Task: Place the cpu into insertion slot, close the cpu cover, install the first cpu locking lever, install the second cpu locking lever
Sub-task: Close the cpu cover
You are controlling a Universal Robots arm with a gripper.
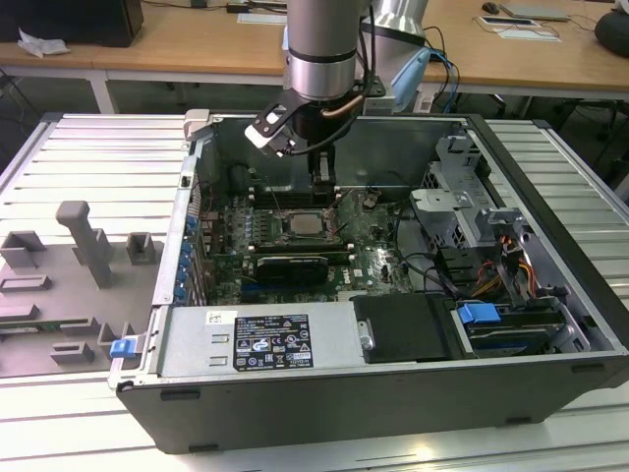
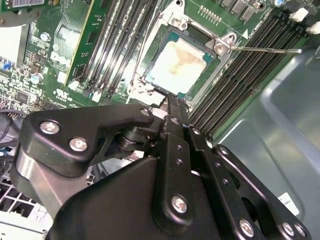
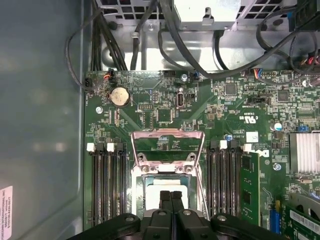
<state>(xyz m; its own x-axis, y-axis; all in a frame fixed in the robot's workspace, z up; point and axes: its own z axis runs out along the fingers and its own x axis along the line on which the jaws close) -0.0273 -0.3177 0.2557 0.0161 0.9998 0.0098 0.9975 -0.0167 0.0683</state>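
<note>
The cpu (image 2: 180, 65) lies flat in the insertion slot (image 2: 150, 87), its silvery-beige top facing up; the exterior view shows the cpu (image 1: 303, 224) mid-board. The cpu cover (image 3: 167, 135) stands swung open beyond the socket, green board showing through its window. A thin locking lever (image 2: 265, 50) sticks out sideways from the socket, and another rod (image 2: 137, 55) runs along the opposite side. My gripper (image 3: 170, 196) hangs just above the socket's near edge with its fingers (image 2: 172, 112) pressed together and nothing between them. It sits just behind the cpu in the exterior view, gripper (image 1: 321, 187).
Black memory slots (image 3: 107, 185) flank the socket on both sides. Cables (image 3: 165, 30) and a drive cage (image 1: 462, 187) crowd the case's right side. A power supply (image 1: 265, 339) lines the front. The case wall (image 3: 40, 125) is close. A grey fixture tray (image 1: 79, 265) lies outside.
</note>
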